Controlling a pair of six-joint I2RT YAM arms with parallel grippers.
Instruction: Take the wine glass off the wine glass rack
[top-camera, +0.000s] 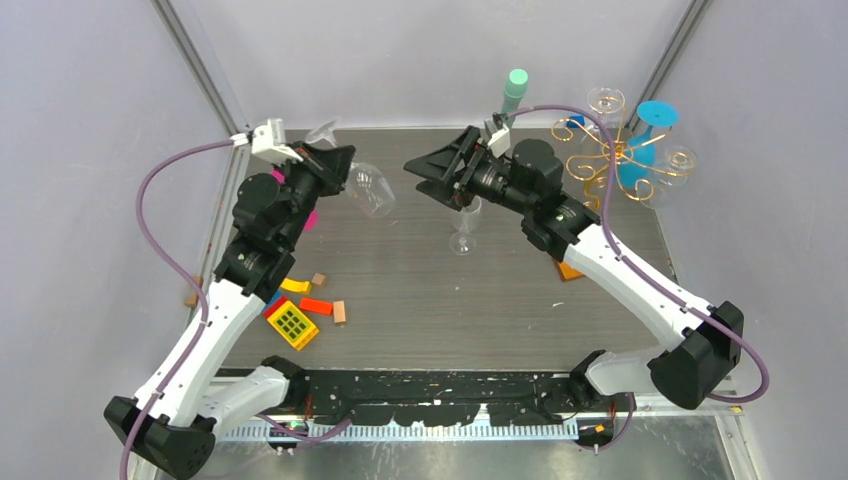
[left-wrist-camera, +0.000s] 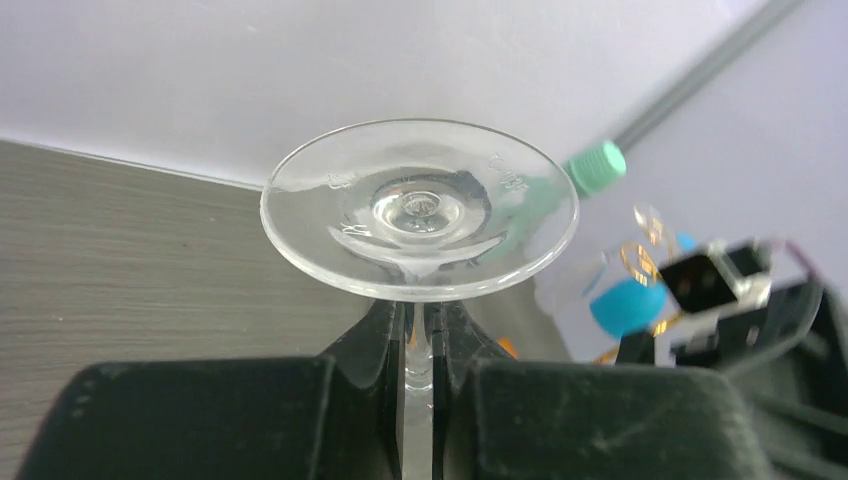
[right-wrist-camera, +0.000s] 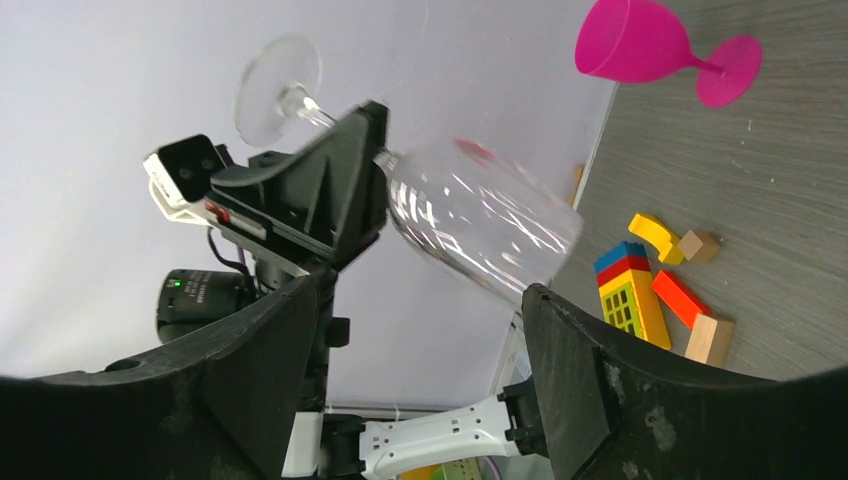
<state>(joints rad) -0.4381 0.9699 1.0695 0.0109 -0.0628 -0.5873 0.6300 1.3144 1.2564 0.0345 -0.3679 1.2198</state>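
Nearest the arm bases, a scatter of toy blocks (top-camera: 300, 312) lies on the counter (top-camera: 420, 300), on the near side of the left gripper (top-camera: 340, 165) and well apart from it. A broad stretch of bare counter runs from the blocks up to the gap between the two grippers. A pink goblet (right-wrist-camera: 640, 40) stands upright just below the left arm.

The left gripper is closed on the stem of the clear wine glass (left-wrist-camera: 420, 210) and holds it off the counter, toward the counter's back edge and left of its centre, with the wall (top-camera: 420, 60) just behind it. The glass is well apart from the rack (top-camera: 600, 160). Its long axis is tilted: the foot points up and back toward the wall, the bowl (right-wrist-camera: 480, 230) points out and down toward the right gripper (top-camera: 425, 168).

The right gripper faces the bowl with its jaws spread wide, gripping nothing, a small gap left between them. Under it a second clear glass (top-camera: 465, 230) stands upright. Behind the right gripper stands a green cylinder (top-camera: 516, 85); farther to its right the rack carries clear glasses and a blue glass (top-camera: 636, 172) near the back right corner
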